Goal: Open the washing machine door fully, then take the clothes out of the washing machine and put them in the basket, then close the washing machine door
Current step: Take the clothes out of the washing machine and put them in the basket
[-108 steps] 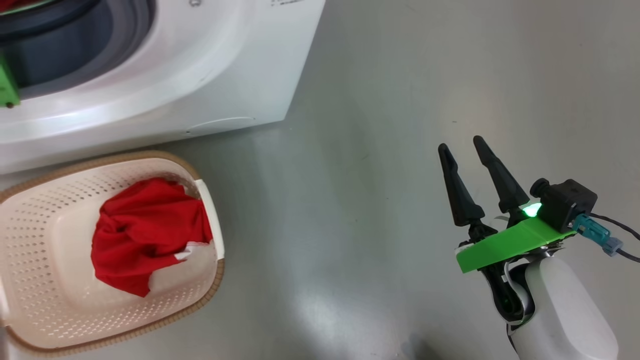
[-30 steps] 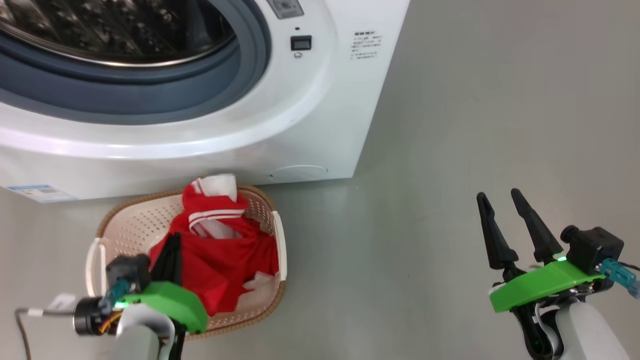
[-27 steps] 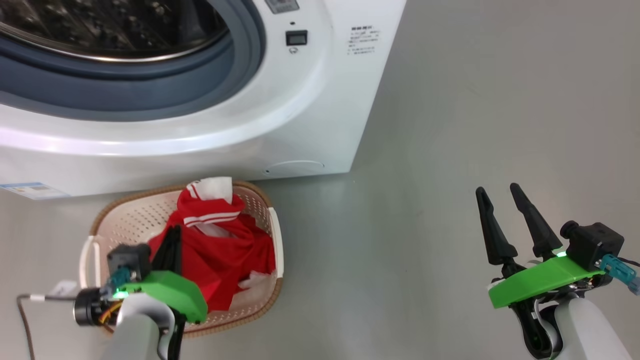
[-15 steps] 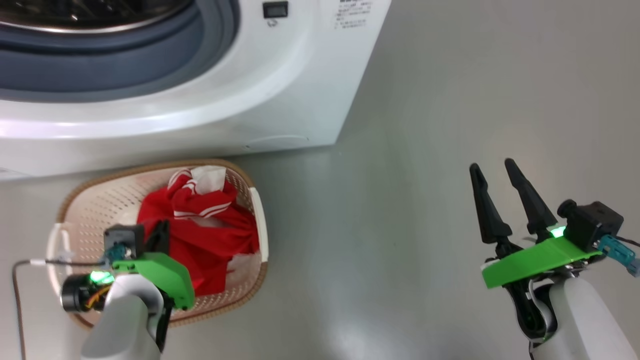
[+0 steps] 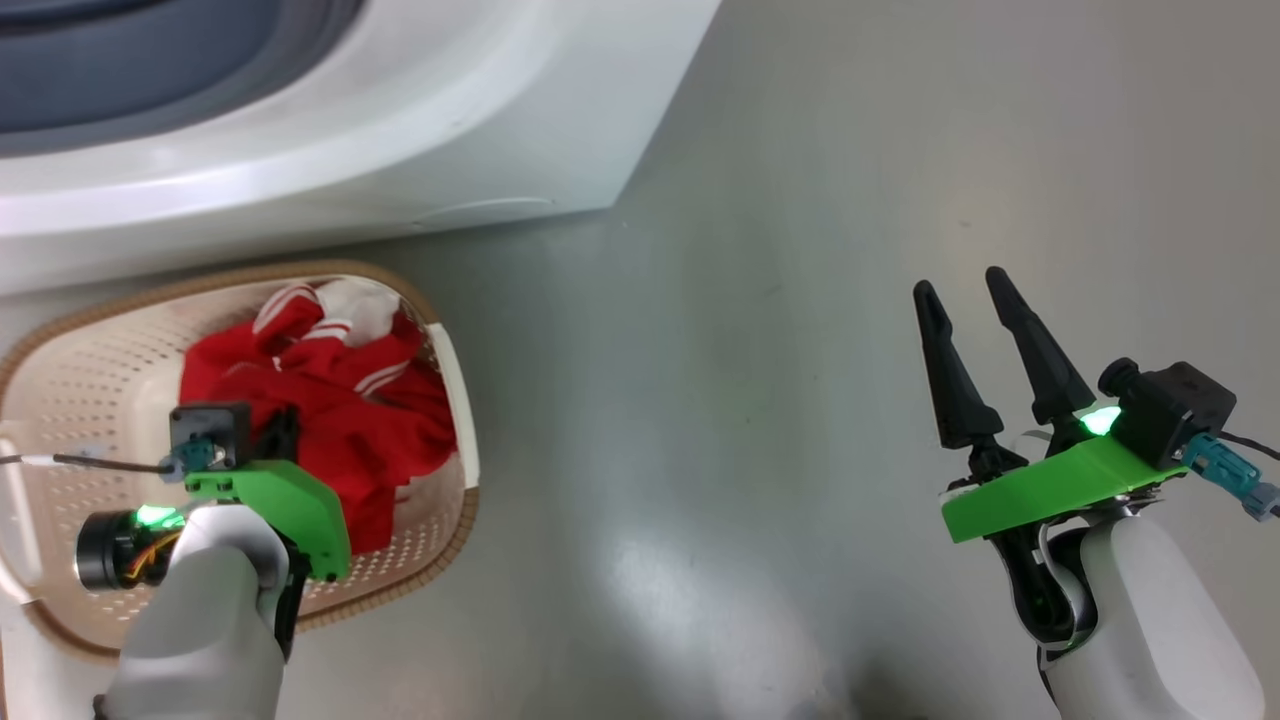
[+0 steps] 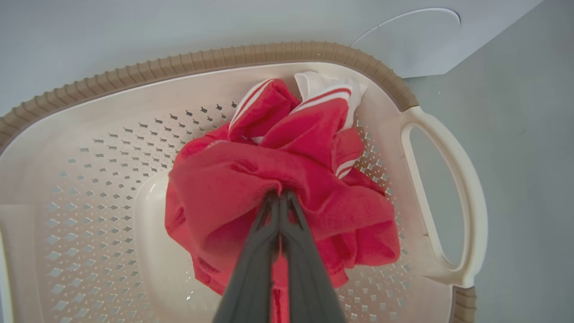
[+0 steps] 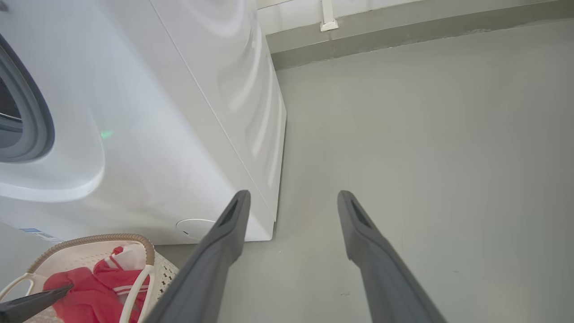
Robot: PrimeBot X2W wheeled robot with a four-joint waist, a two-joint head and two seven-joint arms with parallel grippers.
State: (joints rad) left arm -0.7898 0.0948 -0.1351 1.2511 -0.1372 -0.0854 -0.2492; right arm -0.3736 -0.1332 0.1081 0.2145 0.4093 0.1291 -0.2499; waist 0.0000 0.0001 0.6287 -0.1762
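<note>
The clothes (image 6: 233, 179) lie heaped in the basket (image 6: 89, 148), toward one handle. The left gripper (image 6: 279, 194) reaches into it, fingers pressed together and pinching a fold of red cloth at the tips. The basket sits on the floor (image 5: 750, 420) just before the washer (image 5: 400, 130). The right gripper (image 5: 957, 280) hovers well apart, fingers spread, holding nothing.

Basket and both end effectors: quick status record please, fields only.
clothes: red heap inside the basket
left end effector: shut, pinching the clothes, low over the basket
right end effector: open, nothing held, above the floor
washing machine: directly behind the basket
</note>
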